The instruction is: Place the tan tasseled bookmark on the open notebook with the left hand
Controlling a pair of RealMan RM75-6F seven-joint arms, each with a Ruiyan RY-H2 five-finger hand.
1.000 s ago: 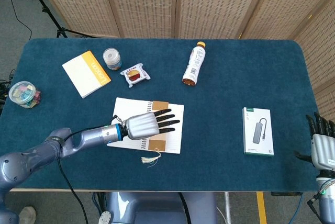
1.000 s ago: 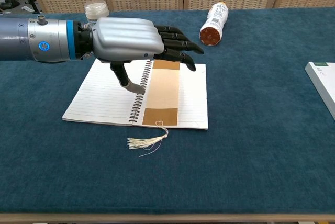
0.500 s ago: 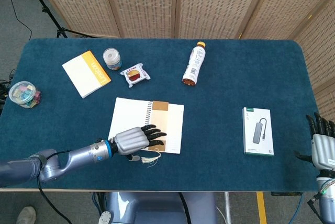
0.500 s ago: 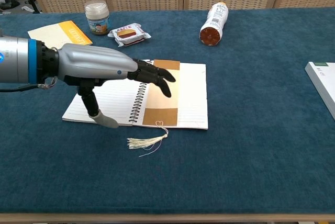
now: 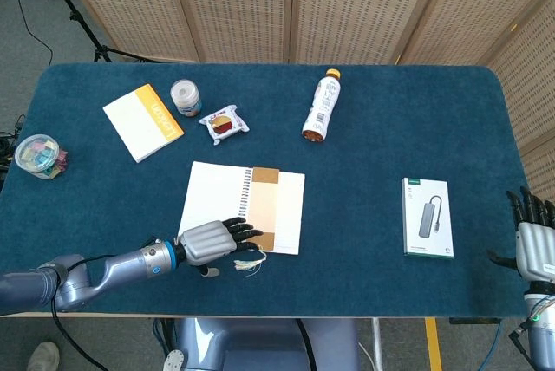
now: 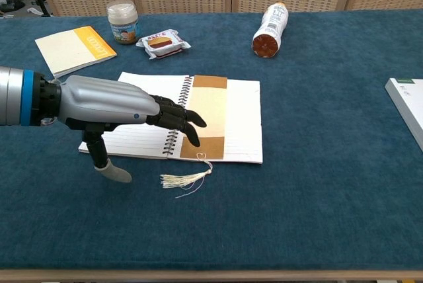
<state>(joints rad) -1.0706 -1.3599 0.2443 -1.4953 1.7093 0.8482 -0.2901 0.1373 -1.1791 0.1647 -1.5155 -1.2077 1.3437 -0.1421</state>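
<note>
Bookmark (image 6: 205, 119) lies flat on the open notebook (image 6: 135, 127) beside its spiral binding, with its tassel (image 6: 187, 178) trailing onto the blue surface (image 6: 317, 184). Left hand (image 6: 115, 103) hovers over the notebook's near left edge, fingers (image 6: 178, 116) spread, holding nothing. Right hand (image 5: 532, 245) sits at the far right edge, fingers apart, empty.
</note>
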